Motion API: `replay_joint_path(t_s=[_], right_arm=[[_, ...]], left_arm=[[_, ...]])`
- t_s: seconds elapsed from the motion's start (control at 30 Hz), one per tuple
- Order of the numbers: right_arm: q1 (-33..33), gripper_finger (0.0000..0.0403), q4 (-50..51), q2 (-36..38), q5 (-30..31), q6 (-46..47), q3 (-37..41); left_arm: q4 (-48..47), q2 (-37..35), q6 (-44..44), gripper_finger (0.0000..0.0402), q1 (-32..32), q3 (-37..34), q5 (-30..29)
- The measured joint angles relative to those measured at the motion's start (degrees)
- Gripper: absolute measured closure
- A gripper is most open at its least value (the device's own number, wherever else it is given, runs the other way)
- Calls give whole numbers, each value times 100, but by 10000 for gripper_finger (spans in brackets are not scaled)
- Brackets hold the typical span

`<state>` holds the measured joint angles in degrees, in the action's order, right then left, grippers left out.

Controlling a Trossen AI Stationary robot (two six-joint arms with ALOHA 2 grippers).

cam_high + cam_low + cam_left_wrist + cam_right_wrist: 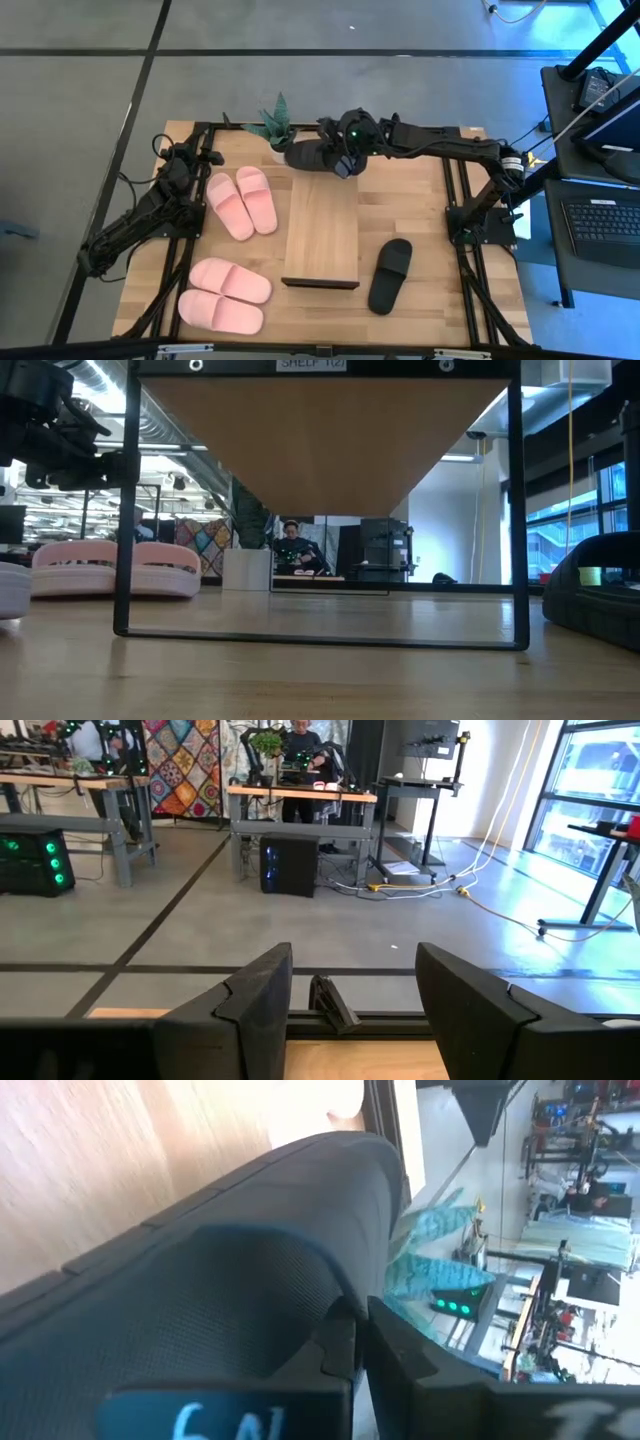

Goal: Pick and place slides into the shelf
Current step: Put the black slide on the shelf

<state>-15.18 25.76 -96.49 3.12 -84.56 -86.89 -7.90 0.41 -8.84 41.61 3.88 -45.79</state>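
Right gripper [345, 160] clamps a black foam slide [310, 155] at the table's twelve o'clock edge.
Its arm stretches across beyond the light wood-topped shelf [321, 230]; the left gripper [350, 1010], open and empty, waits at nine o'clock.

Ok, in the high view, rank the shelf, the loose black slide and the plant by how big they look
1. Shelf, clearly the largest.
2. Loose black slide, lying right of the shelf.
3. Plant, at the table's far edge; it looks smallest, though its spread leaves make the gap with the slide modest.
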Motion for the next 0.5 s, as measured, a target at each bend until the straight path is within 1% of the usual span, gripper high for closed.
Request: replay_joint_path(t_s=[0.27, 0.5], right_arm=[[-2, 390, -76, 79, 71, -48, 0], [0, 390, 154, 99, -21, 377, 0]], left_arm=[[-1, 2, -2, 196, 1, 0, -1], [-1, 2, -2, 196, -1, 0, 1]])
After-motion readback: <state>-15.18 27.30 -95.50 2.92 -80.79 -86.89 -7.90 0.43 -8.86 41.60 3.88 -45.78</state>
